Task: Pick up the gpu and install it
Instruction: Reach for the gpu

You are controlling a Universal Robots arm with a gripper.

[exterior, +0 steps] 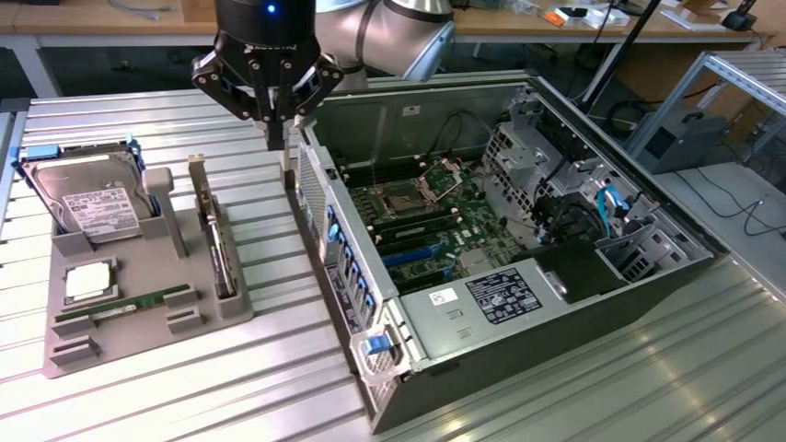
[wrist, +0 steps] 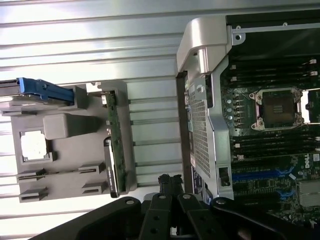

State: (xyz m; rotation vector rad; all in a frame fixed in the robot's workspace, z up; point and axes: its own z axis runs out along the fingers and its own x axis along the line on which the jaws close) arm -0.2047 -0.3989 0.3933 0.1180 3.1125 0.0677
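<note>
Black and thin, the gpu (exterior: 219, 247) is stood on edge in the tray (exterior: 129, 343), below and beside the fingers (exterior: 280, 136), which are shut and empty. It is judged stiff, light and fragile, best gripped by its top edge.

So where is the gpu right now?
The gpu stands on edge in the grey holder, between the hard drive on the exterior view's left and the open computer case on the exterior view's right.
</note>
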